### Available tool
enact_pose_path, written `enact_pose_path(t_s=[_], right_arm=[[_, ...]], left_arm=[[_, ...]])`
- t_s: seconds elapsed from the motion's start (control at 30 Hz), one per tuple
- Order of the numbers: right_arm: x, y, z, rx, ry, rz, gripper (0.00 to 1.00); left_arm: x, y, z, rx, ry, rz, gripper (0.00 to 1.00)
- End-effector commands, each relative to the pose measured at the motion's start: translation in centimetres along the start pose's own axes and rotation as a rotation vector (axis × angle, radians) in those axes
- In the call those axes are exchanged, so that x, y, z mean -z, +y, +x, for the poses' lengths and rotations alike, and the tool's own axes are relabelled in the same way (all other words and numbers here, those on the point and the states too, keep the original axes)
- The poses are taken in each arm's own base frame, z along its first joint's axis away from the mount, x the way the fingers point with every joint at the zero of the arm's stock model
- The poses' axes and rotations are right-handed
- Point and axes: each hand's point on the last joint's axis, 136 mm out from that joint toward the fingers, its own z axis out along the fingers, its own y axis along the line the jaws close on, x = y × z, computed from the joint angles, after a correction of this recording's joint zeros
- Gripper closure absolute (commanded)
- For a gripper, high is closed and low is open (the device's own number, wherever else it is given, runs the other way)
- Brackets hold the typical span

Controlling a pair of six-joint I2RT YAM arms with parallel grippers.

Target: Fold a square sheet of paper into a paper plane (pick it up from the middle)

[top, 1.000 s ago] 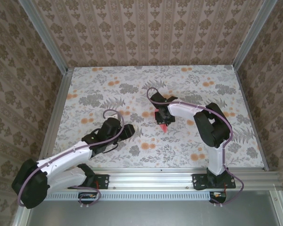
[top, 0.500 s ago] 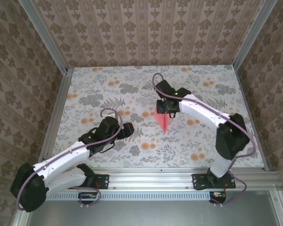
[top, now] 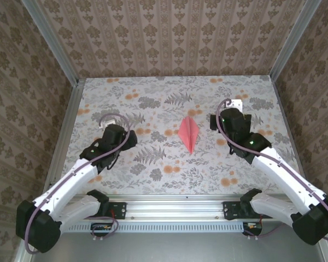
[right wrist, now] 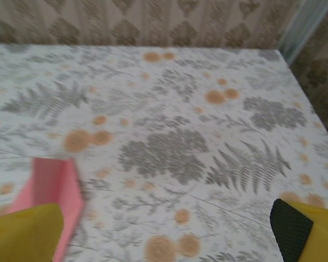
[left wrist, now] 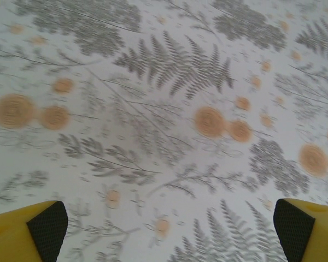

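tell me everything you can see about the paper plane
The paper plane is a slim dart of thin pink-red paper with a straight crease down its length. It lies flat near the middle of the floral table, its sharp tip pointing toward the near edge and its blunter end away. Nothing but the table touches it. In the right wrist view one end shows at lower left, blurred.

paper plane point(top: 189, 134) flat on floral table point(top: 153, 103)
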Motion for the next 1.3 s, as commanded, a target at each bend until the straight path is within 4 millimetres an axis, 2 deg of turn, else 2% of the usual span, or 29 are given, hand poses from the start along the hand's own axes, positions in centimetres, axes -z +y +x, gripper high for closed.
enact_pose_path(t_s=[0.0, 0.1, 0.23, 0.3, 0.4, 0.53, 0.6, 0.7, 0.87, 1.0, 1.03, 1.13, 1.27], right_arm=[[-1.9, -2.5, 1.0, 0.002, -0.033, 0.115, 0.0], [-4.1, -4.2, 3.4, -0.037, 0.006, 0.168, 0.0], [-7.4, -5.4, 6.8, -0.063, 0.043, 0.182, 0.0], [-8.2, -6.5, 7.6, -0.061, 0.046, 0.241, 0.0], [-9.9, -7.0, 8.7, -0.054, 0.013, 0.244, 0.0], [-11.1, -6.3, 7.3, -0.028, -0.094, 0.183, 0.0], [-11.5, -5.9, 6.6, -0.03, -0.141, 0.132, 0.0], [-12.3, -6.4, 6.1, -0.069, -0.165, 0.111, 0.0], [-12.5, -5.1, 5.6, -0.074, -0.179, 0.01, 0.0], [-13.4, -3.8, 8.0, -0.078, -0.246, -0.067, 0.0], [-13.0, -3.1, 7.5, -0.062, -0.3, -0.102, 0.0], [-13.2, -2.9, 7.8, -0.04, -0.269, -0.09, 0.0], [-13.9, -3.7, 7.7, -0.068, -0.225, -0.036, 0.0]], left_arm=[[0.2, 3.7, -1.9, -0.029, -0.044, -0.141, 0.0], [-0.2, 5.3, -3.0, -0.042, -0.081, -0.205, 0.0], [-0.9, 6.6, -4.4, -0.116, -0.145, -0.264, 0.0], [-1.4, 7.2, -4.7, -0.154, -0.162, -0.282, 0.0], [-2.0, 8.3, -4.9, -0.171, -0.177, -0.313, 0.0], [-2.9, 9.8, -5.2, -0.167, -0.207, -0.328, 0.0], [-3.1, 9.8, -5.8, -0.194, -0.238, -0.327, 0.0], [-3.8, 9.9, -6.6, -0.208, -0.269, -0.304, 0.0], [-5.6, 10.4, -6.2, -0.237, -0.263, -0.266, 0.0], [-6.7, 9.8, -6.4, -0.246, -0.302, -0.216, 0.0], [-6.9, 9.7, -6.5, -0.256, -0.306, -0.21, 0.0], [-8.0, 9.7, -6.7, -0.279, -0.311, -0.203, 0.0], [-9.4, 9.3, -7.1, -0.271, -0.315, -0.165, 0.0]])
